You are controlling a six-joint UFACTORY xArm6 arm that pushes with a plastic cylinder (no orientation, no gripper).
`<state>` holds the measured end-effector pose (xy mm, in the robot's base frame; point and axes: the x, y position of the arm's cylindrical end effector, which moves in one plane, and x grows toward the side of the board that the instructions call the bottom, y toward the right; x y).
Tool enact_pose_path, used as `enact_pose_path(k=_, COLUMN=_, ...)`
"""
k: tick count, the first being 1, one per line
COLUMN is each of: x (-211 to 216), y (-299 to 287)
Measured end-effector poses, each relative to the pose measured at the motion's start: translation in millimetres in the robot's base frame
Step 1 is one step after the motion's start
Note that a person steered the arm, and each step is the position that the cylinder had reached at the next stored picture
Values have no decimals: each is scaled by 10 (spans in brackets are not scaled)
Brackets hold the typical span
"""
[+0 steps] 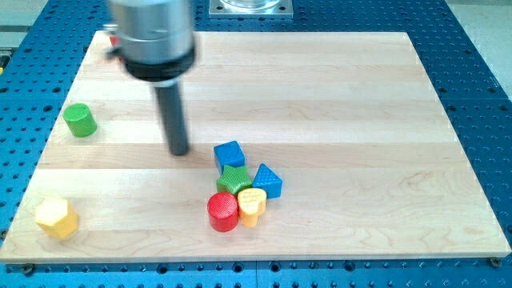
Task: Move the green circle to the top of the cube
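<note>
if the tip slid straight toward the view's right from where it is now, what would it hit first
Most likely the blue cube, the nearest block on the view's right of my tip. It sits slightly lower in the view, so with depth unclear the tip might only clip its upper edge.

Green circle point(80, 120) upright, far left of blue cube point(230, 154)

My tip point(179, 151) rests on the board, the dark rod upright beneath its grey housing.

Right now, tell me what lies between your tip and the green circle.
Nothing: in the camera view only bare board lies between my tip and the green circle, which sits toward the view's left.
</note>
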<state>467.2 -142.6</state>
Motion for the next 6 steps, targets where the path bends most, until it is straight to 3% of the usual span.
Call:
enact_pose_path(k=2, x=90, y=-1606)
enact_pose_path(k=5, x=-632, y=-1067)
enact_pose_path(k=6, x=-652, y=-522)
